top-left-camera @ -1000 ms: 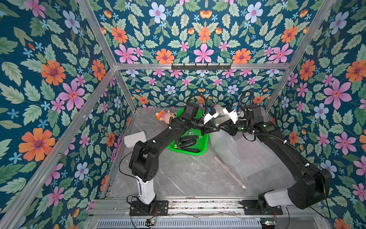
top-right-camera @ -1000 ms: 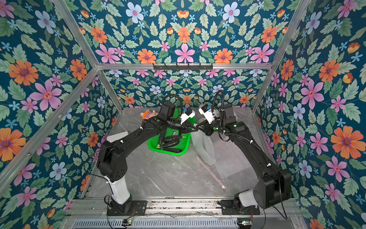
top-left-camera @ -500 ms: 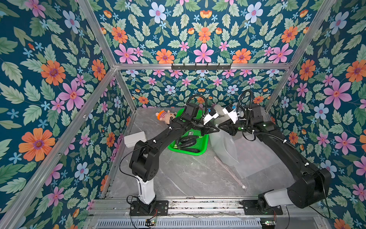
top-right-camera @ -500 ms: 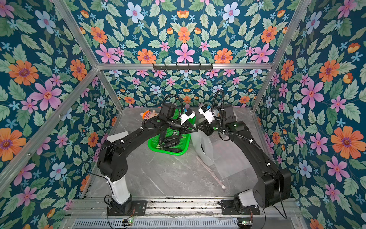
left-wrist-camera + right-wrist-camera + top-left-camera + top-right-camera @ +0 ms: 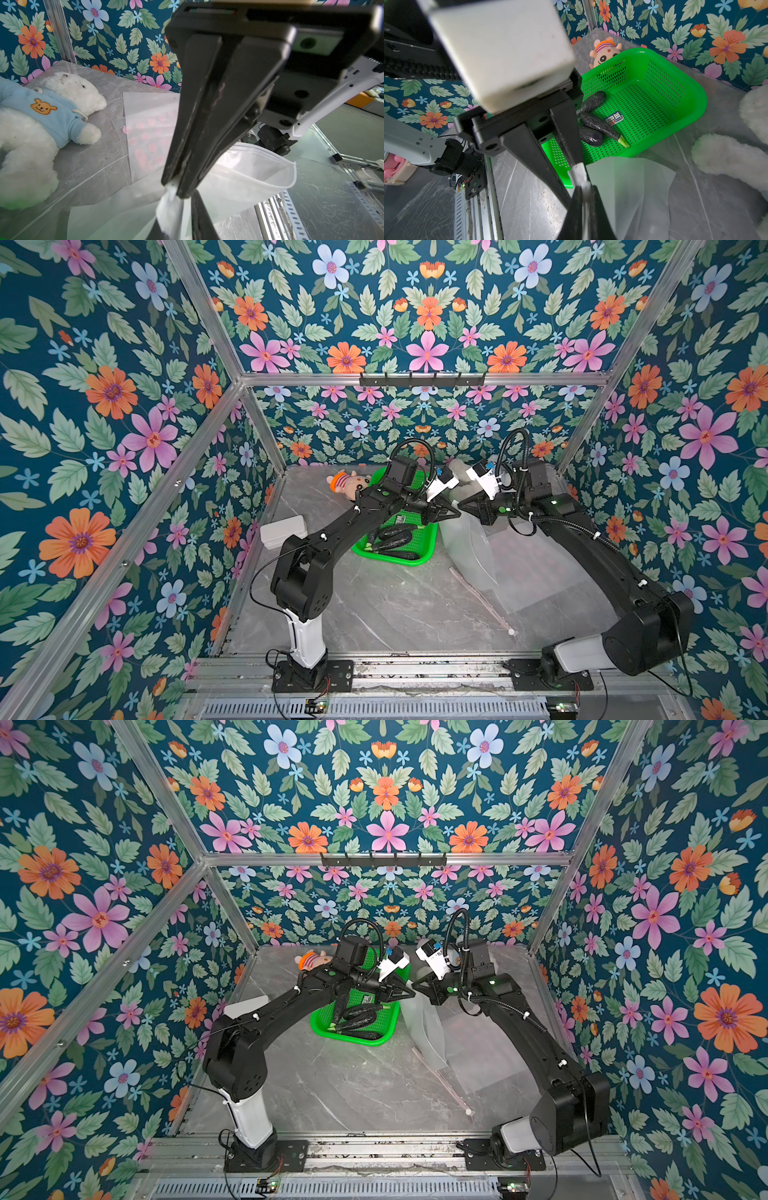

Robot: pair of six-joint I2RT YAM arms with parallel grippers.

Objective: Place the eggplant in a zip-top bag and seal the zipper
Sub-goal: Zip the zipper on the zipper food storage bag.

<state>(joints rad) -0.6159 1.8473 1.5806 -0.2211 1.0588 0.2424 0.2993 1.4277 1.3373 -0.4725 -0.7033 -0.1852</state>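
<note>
Right gripper [image 5: 584,185] closed; zip-top bag [image 5: 629,187] edge pinched between its fingertips [image 5: 571,218]

Green basket [image 5: 702,99], dark purple eggplants [image 5: 600,124], seemingly pink-dotted translucent bag [image 5: 145,135]

Teal floral walls [image 5: 124,406] and aluminium frame bars [image 5: 291,379] enclose a grey marble tabletop [image 5: 395,605].

Left hand [image 5: 576,166] slightly open, right hand [image 5: 179,188], clamped, tips meeting
</note>
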